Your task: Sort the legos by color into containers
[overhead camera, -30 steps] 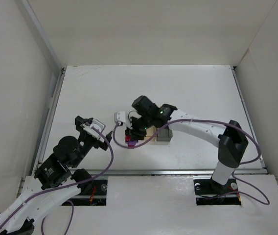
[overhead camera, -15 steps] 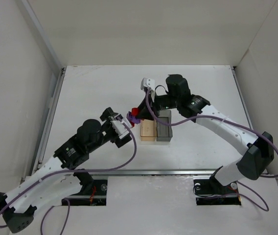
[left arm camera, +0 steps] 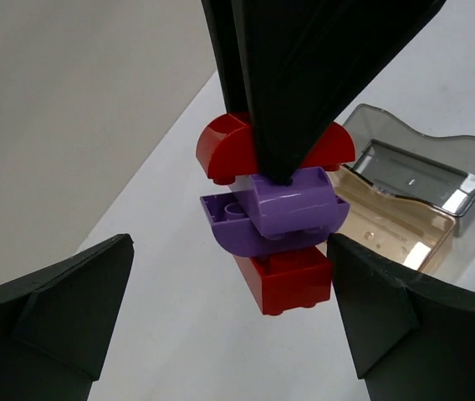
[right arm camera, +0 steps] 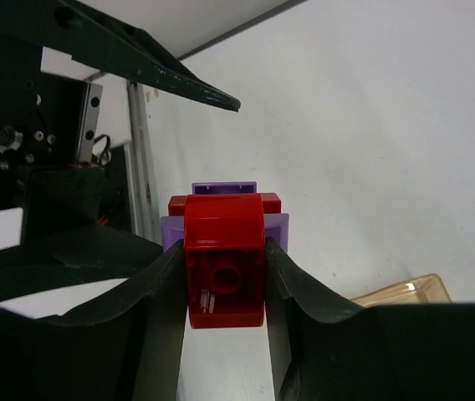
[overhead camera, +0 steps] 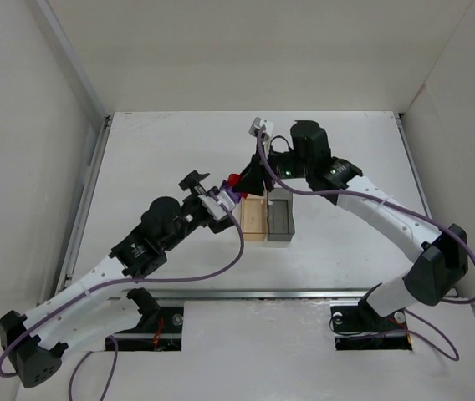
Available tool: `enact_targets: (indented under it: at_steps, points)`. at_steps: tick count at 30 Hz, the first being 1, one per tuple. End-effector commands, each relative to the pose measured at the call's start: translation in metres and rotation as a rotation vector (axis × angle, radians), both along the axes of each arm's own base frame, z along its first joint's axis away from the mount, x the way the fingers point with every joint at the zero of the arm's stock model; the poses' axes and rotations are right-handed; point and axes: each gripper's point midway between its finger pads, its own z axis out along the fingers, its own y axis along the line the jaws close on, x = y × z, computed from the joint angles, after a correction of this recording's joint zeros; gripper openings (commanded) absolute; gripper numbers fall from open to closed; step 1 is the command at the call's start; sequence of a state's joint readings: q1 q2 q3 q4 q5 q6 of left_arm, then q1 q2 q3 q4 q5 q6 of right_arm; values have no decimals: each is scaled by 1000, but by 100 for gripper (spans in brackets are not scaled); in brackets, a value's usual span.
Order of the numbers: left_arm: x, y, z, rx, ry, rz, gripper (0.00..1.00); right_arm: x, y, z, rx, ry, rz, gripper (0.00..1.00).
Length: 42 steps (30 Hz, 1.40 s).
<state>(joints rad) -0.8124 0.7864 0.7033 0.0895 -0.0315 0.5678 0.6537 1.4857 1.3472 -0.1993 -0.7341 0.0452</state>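
The right gripper (right arm camera: 225, 276) has its jaws pinched on the top red brick (left arm camera: 221, 150), one finger on each side, and from that brick hangs the whole stack of bricks (left arm camera: 275, 225): two purple bricks (left arm camera: 292, 205) in the middle and a bottom red brick (left arm camera: 292, 280) under them. The colours are clipped together, so I'd say the stack is held up off the table (overhead camera: 346, 150) to be pulled apart before anything can be sorted

The left gripper (left arm camera: 229, 292) has its jaws spread wide, one finger on each side of the lower bricks. The finger on the tray side comes very close to the purple bricks; I can't tell whether it touches. It looks set to close on the lower part while the other arm holds the top

Just beyond, the tan tray (left arm camera: 388, 230) and the grey tray (left arm camera: 426, 167) sit side by side, touching, and I see no bricks in them. Sorting seems barely begun. The risk is a brick springing loose when the stack splits
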Motion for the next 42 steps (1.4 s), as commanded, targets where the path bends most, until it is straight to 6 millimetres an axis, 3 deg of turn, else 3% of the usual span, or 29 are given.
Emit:
enact_targets:
  at_steps: [1, 5, 6, 7, 13, 17, 20, 21, 25, 26, 29, 30, 32, 37, 39, 42]
  points:
    - [9, 0, 27, -46, -136, 27, 100, 10, 9, 32, 99, 19, -44, 0]
    - [7, -5, 19, -27, -128, -4, 100, 12, 11, 41, 164, 85, -85, 0]
    - [9, -6, 7, -12, -115, -5, 100, 12, 11, 41, 165, 94, -87, 0]
    - [10, -7, 16, -39, -140, -3, 100, 14, 11, 45, 171, 85, -98, 0]
    - [22, -7, 13, -53, -156, 51, 100, 9, 19, 46, 183, 100, -83, 0]
    - [31, 0, 22, -92, -179, 124, 100, 8, 19, 42, 179, 116, -85, 0]
    - [32, 1, 25, -101, -187, 134, 88, 8, 19, 42, 179, 116, -85, 0]
    - [31, -1, 29, -117, -186, 124, 77, 5, 21, 38, 172, 124, -77, 0]
    - [28, -4, 37, -139, -192, 103, 55, 5, 21, 38, 172, 124, -77, 0]
    - [27, -5, 37, -139, -193, 91, 44, 4, 21, 34, 166, 131, -78, 0]
    - [26, -7, 32, -133, -175, 81, 25, 6, 22, 30, 160, 137, -79, 0]
    - [26, -7, 32, -133, -175, 81, 12, 7, 21, 25, 153, 144, -89, 0]
    - [26, -7, 31, -131, -157, 81, 0, 7, 21, 21, 147, 151, -90, 0]
    - [24, 5, 21, -137, -98, 136, 0, 22, 10, 8, 135, 188, -138, 0]
    - [20, 9, 8, -100, -68, 137, 0, 35, -5, 1, 129, 197, -184, 0]
    - [12, 20, -11, -67, -42, 146, 0, 47, -21, 8, 143, 175, -246, 0]
